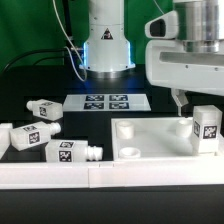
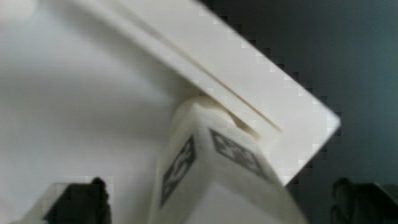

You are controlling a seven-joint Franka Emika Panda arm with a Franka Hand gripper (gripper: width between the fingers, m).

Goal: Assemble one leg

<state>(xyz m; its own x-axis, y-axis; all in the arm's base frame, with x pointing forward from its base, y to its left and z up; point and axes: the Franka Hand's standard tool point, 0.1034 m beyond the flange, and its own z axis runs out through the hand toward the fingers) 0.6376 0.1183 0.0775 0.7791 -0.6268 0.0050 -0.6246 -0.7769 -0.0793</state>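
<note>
One leg (image 1: 207, 131), a small white block with a square tag, stands upright at the corner of the large white tray-like top (image 1: 160, 143) on the exterior view's right. My gripper (image 1: 192, 108) hangs just above it. In the wrist view the leg (image 2: 214, 165) rises between my two dark fingers (image 2: 79, 203), which stand wide apart with a gap on each side, so the gripper (image 2: 222, 206) is open. The top (image 2: 98, 90) fills the area behind the leg. Three more legs (image 1: 45, 108) (image 1: 28, 136) (image 1: 70, 152) lie on the black table at the exterior view's left.
The marker board (image 1: 108, 102) lies flat in front of the robot base (image 1: 105, 45). A long white rail (image 1: 60, 176) runs along the near edge of the table. A black cable (image 1: 70, 45) hangs beside the base.
</note>
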